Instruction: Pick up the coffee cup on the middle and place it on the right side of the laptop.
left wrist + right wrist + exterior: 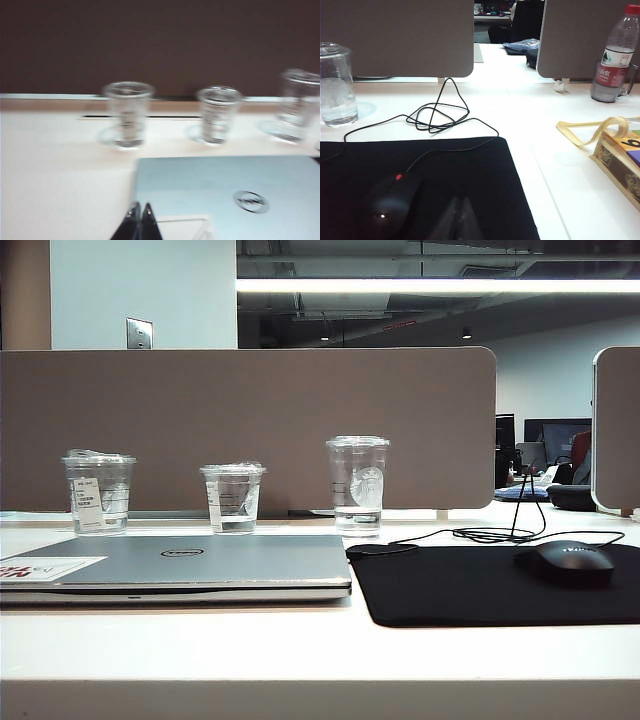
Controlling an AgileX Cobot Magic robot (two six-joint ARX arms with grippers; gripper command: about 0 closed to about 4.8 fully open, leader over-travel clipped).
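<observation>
The coffee cup [233,498], short and clear with a wrinkled lid and a white sticker strip, stands in the middle of a row of three cups behind the laptop [200,562]. The left wrist view shows it blurred [218,115], beyond the laptop lid [235,190]. My left gripper [140,209] is shut and empty, held high, well short of the cup. My right gripper [461,202] is shut and empty above the black mouse pad [470,170]. Neither gripper shows in the exterior view.
A labelled cup [98,492] stands left of the coffee cup and a taller Starbucks cup [357,485] right of it. A mouse [572,562] with a looped cable [437,117] lies on the pad. A water bottle [617,55] and a bag [620,160] sit further right.
</observation>
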